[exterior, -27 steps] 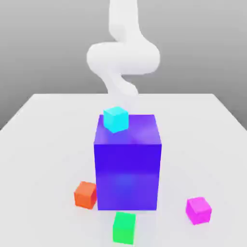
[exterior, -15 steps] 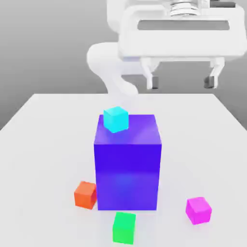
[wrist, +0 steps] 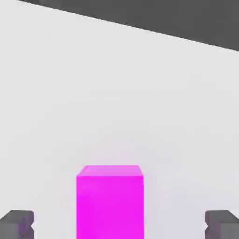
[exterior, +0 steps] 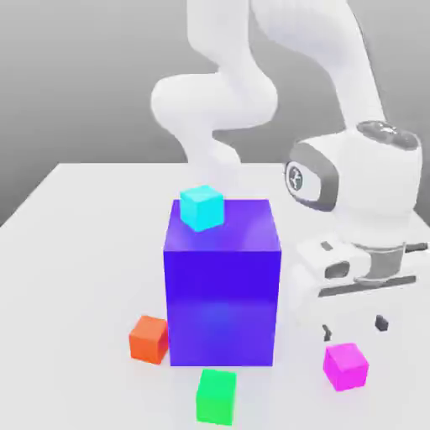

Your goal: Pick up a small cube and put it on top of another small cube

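Since the earlier pictures we see the arm (exterior: 353, 168) drop from high above the table (exterior: 84, 227) to the exterior view's right of the big blue block (exterior: 222, 285), and its gripper (exterior: 354, 327) now hangs just above the magenta cube (exterior: 345, 366). None of the cubes has shifted.

We read the jaws as spread wide and holding nothing: in the hand view the two dark fingertips (wrist: 17, 224) stand well apart on either side of the magenta cube (wrist: 109, 200), with bare table (wrist: 116, 93) between each tip and the cube's faces. In the exterior view the tips are small and partly hidden, so we can only say they seem to hover over the cube without touching it.

The magenta cube sits on the table near the front edge, to the exterior view's right of the blue block and apart from it. The cyan cube (exterior: 201, 208) rests on the block's top, at its far corner on the exterior view's left. The orange cube (exterior: 149, 339) lies just beside the block's lower corner on that same side, and the green cube (exterior: 217, 396) lies just in front of the block.
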Tool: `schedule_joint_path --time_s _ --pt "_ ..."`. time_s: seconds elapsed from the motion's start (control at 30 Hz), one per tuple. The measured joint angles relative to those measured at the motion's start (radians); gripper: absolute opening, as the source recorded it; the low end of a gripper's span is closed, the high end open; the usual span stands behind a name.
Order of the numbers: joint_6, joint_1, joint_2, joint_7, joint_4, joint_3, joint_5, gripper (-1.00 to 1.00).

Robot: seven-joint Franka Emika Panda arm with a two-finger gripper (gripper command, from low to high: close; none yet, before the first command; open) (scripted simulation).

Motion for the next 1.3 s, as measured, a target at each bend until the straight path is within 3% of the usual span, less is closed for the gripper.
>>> schedule_joint_path --time_s 0.07,0.1,0.33,0.5,1.0,1.17,1.2,1.3 --pt "0.055 0.036 0.072 0.027 0.014 -0.043 -0.035 0.00" --pt "0.081 0.054 0.106 0.041 0.022 -0.064 -0.052 -1.00" --pt "0.089 0.058 0.114 0.046 0.023 -0.069 -0.059 -1.00" --pt "-0.031 0.009 -0.042 -0.029 -0.011 0.001 0.040 -1.00" --pt "-0.193 -0.288 -0.194 -0.634 0.005 -0.109 0.159 -1.00" --pt "-0.083 -0.303 -0.075 -0.672 0.014 -0.125 0.141 -1.00" --pt "-0.053 -0.300 -0.043 -0.666 0.016 -0.131 0.133 1.00" --pt "-0.053 -0.300 -0.043 -0.666 0.016 -0.131 0.133 1.00"
